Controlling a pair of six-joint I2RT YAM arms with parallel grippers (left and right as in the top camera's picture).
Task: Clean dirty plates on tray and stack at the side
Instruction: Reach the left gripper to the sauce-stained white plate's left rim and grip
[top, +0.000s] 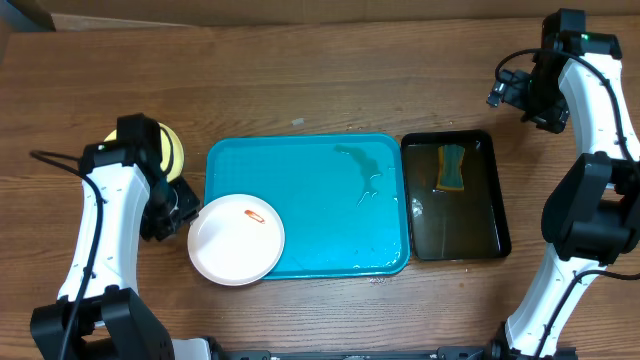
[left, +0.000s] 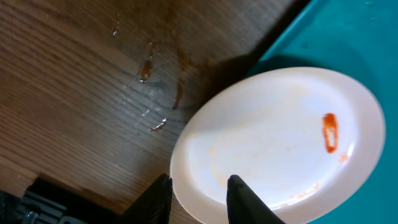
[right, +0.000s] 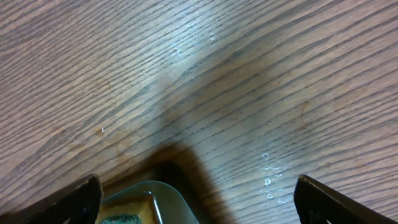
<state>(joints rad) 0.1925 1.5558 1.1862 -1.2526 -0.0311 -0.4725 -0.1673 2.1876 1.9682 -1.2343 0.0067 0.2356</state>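
Observation:
A white plate (top: 237, 240) (left: 280, 137) with an orange-red smear (left: 329, 132) lies over the near left corner of the turquoise tray (top: 330, 220) (left: 348, 31), partly hanging over the wood. My left gripper (top: 185, 212) (left: 199, 180) hovers well above the plate's left rim with its jaws narrowed. One finger is over the plate and the other outside the rim, with a gap still showing. A pale yellow plate (top: 172, 150) sits on the table to the left, mostly hidden under my left arm. My right gripper (top: 505, 92) (right: 199, 190) hangs wide open and empty above bare wood at the far right.
A black tray (top: 495, 230) (right: 168, 199) holding water and a yellow-green sponge (top: 451, 167) (right: 124, 211) stands right of the turquoise tray. Water streaks (top: 365, 170) lie on the turquoise tray's far right part. Droplets (left: 149, 68) dot the wood.

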